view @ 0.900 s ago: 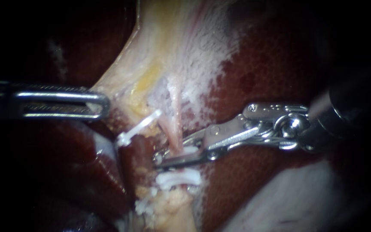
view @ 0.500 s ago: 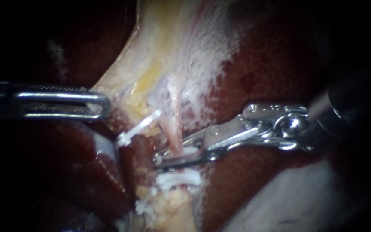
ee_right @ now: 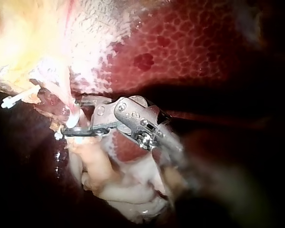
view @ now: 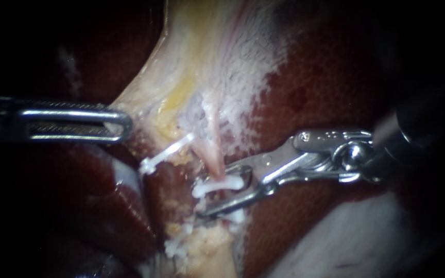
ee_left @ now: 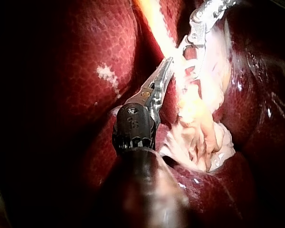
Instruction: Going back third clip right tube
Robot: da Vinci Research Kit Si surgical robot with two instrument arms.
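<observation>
Right instrument (view: 220, 196) lowered, white clip (view: 216, 184) now bare across pink right tube (view: 213, 157)

Right instrument (view: 213, 194): drawn back a little from the tube (view: 213, 159), down and toward the right against the tissue.
Jaws: closed round the clip 0.9 s and 0.5 s ago; now parted with a clear gap, the lower jaw dropped well below its former line.
Clip (view: 222, 184): earlier mostly hidden between the jaws; now bare and white, lying across the tube, its right end just beside the upper jaw.
Lower clip (view: 235, 216): plain before; now largely covered by the lower jaw, perhaps touched by it.
Wrist joint (view: 354, 153): slightly lower and farther right.
</observation>
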